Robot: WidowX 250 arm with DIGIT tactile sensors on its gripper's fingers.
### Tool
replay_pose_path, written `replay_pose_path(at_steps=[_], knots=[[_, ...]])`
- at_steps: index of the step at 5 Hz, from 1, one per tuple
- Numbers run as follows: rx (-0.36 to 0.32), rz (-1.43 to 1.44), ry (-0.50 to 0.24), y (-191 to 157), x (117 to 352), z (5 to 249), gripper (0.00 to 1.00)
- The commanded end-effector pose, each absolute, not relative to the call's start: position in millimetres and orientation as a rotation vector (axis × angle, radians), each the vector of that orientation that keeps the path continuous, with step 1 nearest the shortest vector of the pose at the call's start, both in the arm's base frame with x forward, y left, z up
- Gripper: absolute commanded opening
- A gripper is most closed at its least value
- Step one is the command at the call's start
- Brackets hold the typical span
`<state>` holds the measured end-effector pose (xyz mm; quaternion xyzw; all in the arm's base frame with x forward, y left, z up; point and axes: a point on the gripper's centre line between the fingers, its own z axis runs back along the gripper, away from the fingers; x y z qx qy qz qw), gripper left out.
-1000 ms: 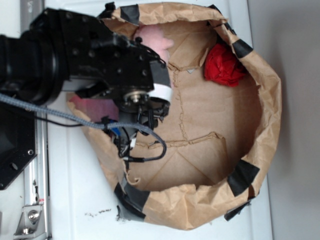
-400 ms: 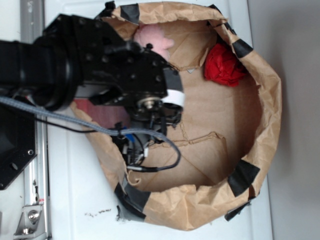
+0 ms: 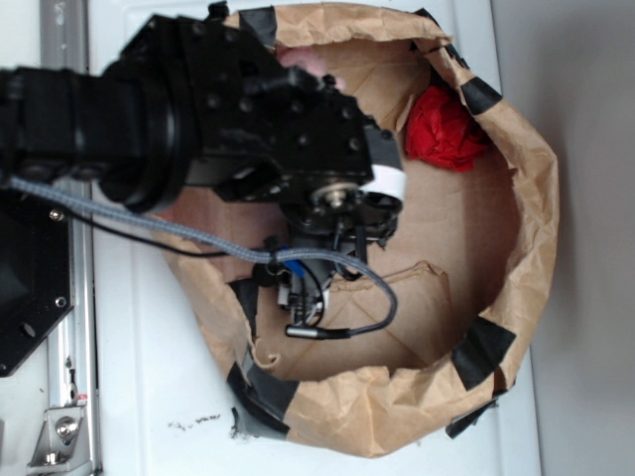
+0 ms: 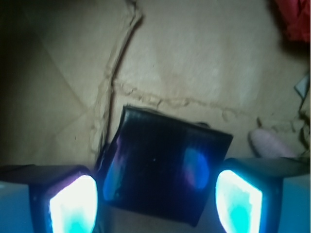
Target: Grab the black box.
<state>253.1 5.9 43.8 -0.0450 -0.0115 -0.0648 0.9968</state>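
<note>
The black box (image 4: pixel 165 165) lies flat on the brown paper floor in the wrist view, glossy and tilted a little. My gripper (image 4: pixel 155 201) is open, and its two glowing fingers (image 4: pixel 73 206) stand either side of the box's near edge with gaps on both sides. In the exterior view the black arm (image 3: pixel 258 129) reaches over the paper nest and hides both the box and the fingers.
The crumpled brown paper wall (image 3: pixel 526 228) with black tape patches (image 3: pixel 483 349) rings the work area. A red cloth (image 3: pixel 444 129) lies at the far side and shows in the wrist view (image 4: pixel 294 19). A pink plush bit (image 4: pixel 269 143) lies right of the box. A cable (image 3: pixel 357 327) hangs below the wrist.
The arm has moved to the right, further over the middle of the paper nest, and now covers more of the pink plush.
</note>
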Motion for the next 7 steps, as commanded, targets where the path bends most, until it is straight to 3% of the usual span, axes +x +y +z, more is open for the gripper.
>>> replay_pose_path(at_steps=[1,5,7], knots=[[-0.075,-0.082,-0.087,14.9,271.5,57.9,1.0],[-0.005,-0.032,-0.134,50.6,272.9,49.1,1.0],[0.016,-0.03,-0.145,49.1,266.1,42.6,1.0]])
